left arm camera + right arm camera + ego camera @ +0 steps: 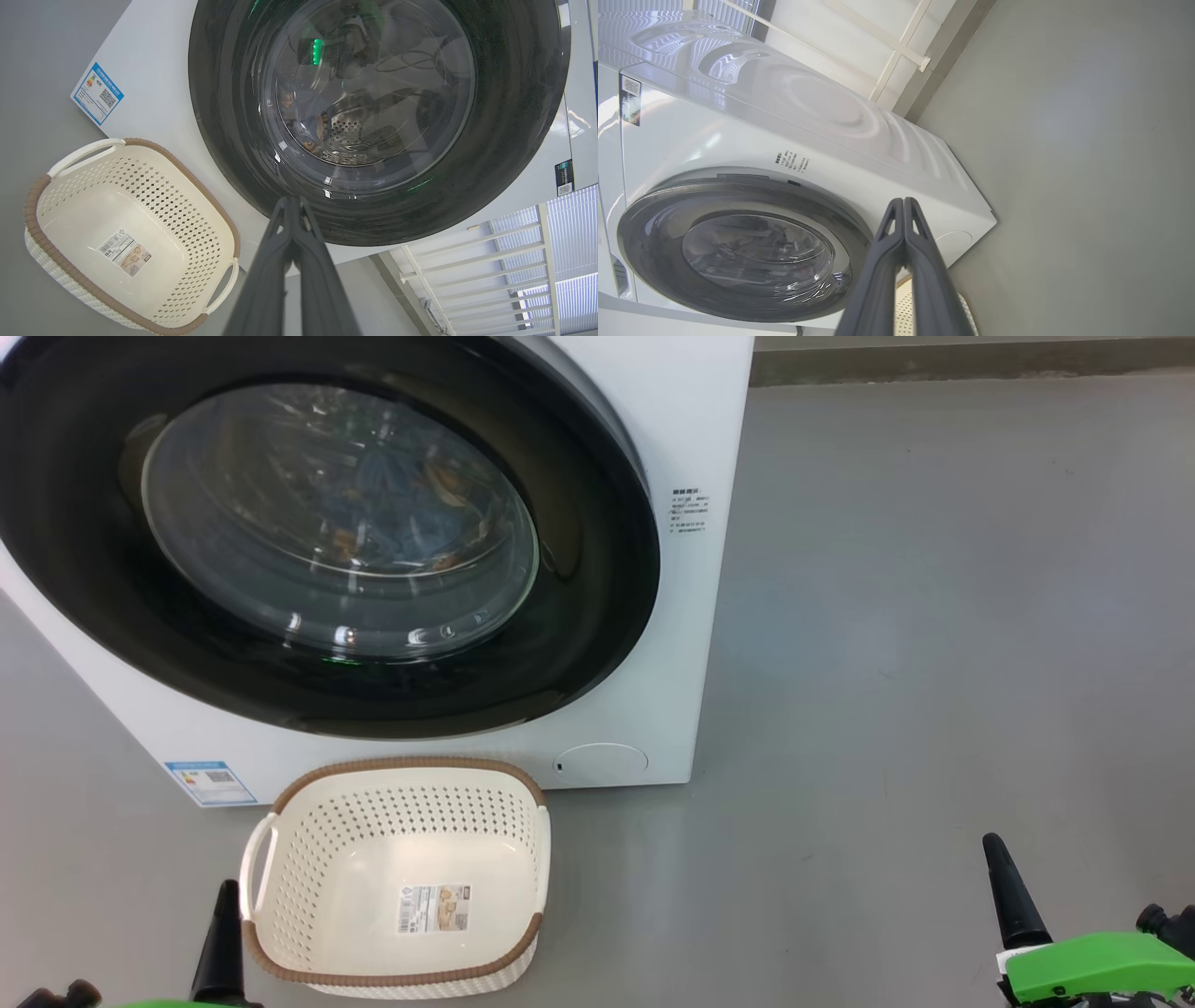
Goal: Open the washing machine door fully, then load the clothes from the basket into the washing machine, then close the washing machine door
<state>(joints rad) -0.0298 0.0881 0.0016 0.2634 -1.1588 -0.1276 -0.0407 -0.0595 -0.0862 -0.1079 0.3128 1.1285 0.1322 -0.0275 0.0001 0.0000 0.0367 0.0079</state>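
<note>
We find washing machine door [327, 537] closed, clothes [411, 509] inside, basket [401, 765] empty: task looks done. Left gripper [292, 201], right gripper [903, 201] pinched together, empty.

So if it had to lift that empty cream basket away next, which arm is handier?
Probably the left arm: its shut jaws stand right beside the side handle of the cream-white perforated plastic basket, whereas the right arm, jaws also shut, hovers well off to the side over grey floor.

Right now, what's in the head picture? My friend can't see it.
A white washing machine stands with its round black door shut, blue clothes showing through the glass. An empty cream basket sits on the grey floor before it.
</note>
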